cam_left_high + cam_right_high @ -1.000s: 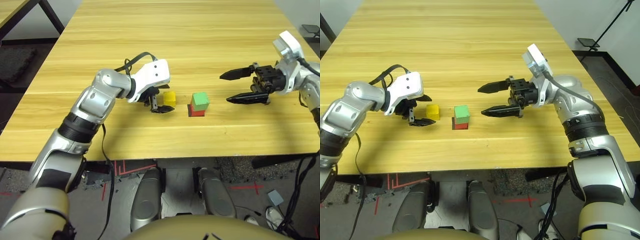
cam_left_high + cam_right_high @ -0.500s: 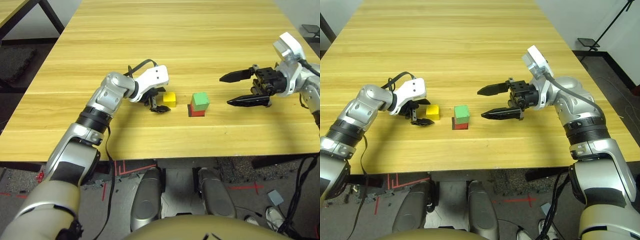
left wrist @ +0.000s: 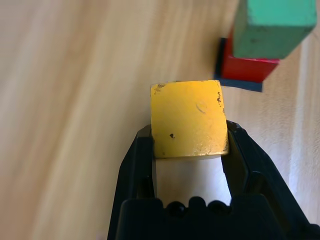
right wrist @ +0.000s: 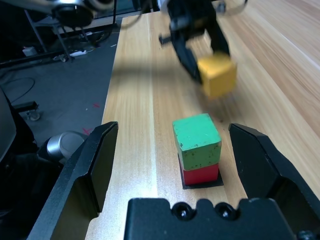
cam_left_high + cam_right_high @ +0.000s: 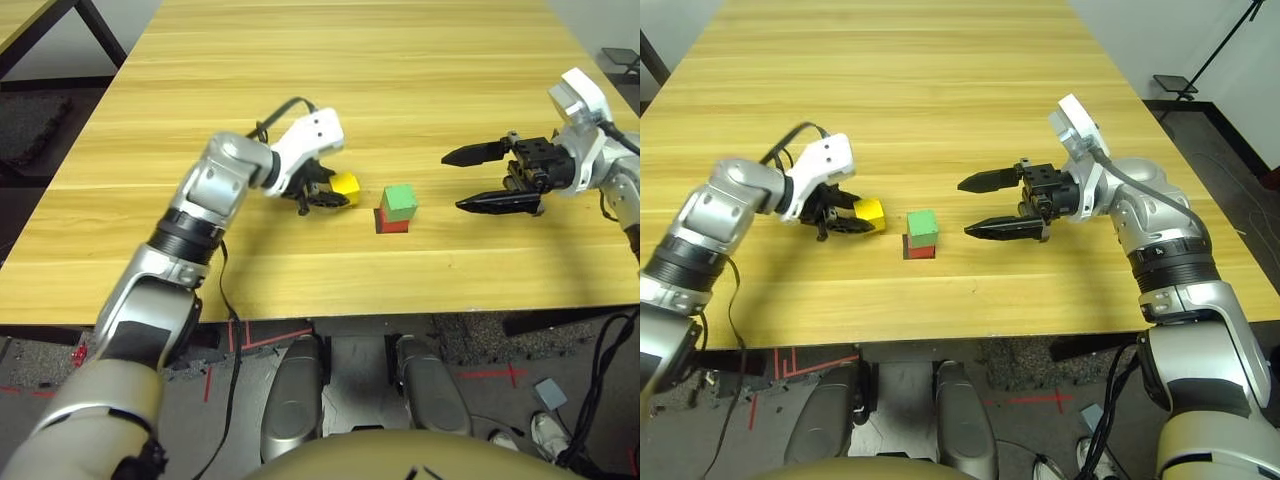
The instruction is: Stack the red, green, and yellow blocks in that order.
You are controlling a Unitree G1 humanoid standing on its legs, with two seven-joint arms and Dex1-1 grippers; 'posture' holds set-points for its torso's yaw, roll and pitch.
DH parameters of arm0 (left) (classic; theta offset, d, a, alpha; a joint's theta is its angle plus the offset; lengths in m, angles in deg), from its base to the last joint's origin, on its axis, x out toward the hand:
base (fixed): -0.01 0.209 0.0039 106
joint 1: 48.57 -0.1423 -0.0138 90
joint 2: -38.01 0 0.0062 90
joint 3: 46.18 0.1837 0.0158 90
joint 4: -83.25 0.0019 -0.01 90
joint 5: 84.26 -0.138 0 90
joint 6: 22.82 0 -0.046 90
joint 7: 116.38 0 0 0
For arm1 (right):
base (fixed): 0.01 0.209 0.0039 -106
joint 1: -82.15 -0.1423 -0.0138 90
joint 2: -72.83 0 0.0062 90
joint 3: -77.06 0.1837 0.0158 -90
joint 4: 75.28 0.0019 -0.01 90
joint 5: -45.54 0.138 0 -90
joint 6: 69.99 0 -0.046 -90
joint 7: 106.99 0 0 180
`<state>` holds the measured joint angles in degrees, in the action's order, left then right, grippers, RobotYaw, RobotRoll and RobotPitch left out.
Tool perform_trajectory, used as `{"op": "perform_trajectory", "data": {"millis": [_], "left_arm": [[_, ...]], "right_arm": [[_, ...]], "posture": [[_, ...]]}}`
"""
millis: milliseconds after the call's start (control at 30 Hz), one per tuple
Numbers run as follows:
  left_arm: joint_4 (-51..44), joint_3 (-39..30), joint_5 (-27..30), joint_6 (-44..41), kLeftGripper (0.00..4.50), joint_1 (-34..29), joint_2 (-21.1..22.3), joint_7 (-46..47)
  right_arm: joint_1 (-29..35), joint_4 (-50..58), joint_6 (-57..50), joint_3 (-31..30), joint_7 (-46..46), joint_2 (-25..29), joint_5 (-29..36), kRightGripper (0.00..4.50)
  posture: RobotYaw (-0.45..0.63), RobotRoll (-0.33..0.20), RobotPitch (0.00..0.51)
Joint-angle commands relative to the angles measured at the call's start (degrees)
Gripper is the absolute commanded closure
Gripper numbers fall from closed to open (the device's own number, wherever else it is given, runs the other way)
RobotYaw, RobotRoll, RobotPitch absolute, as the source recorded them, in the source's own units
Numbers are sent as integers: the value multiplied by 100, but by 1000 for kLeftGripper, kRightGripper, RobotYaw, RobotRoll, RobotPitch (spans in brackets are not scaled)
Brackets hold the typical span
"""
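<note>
Pinching the yellow block [image 3: 190, 120] in our left gripper [image 5: 334, 194], left of centre, we probably mean to cap the green block [image 5: 400, 203], which sits on the red block [image 5: 395, 227] near centre; our right gripper [image 5: 470, 176], at right, waits wide, leaving room.

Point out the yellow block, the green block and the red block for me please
Yellow block [image 3: 190, 120]: left wrist view, on its face between the left hand's fingers.
Green block [image 4: 198, 132]: right wrist view, on its top face.
Red block [image 4: 201, 174]: right wrist view, on its side, under the green block.
</note>
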<state>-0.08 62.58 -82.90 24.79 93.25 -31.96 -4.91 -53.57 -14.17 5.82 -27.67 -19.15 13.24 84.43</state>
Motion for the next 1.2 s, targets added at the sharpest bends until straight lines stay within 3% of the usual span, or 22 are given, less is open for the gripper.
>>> {"op": "perform_trajectory", "data": {"millis": [33, 167, 333, 600, 1200], "left_arm": [[-745, -80, 303, -899, 2565, 328, 72, -34], [-1275, -36, 630, -1766, 2565, 625, 8, 93], [-1363, 2, 921, -2134, 2565, 911, -358, 400], [-998, 195, 1045, -1919, 2565, 859, -980, 840], [-1120, 745, 1132, -1751, 2565, 413, -1117, 1152]], "right_arm": [[116, -98, 101, 75, -34, -24, -92, 0], [136, -136, 137, 68, -34, -46, -109, 0], [123, -193, 246, 27, -34, -45, -116, 0], [157, -194, 352, 47, -34, 6, -119, 0], [284, -80, 229, 274, -34, 54, -178, 0]], "posture": [[207, 6, 140], [210, 17, 137], [203, 22, 133], [172, 21, 136], [145, 24, 152]]}}
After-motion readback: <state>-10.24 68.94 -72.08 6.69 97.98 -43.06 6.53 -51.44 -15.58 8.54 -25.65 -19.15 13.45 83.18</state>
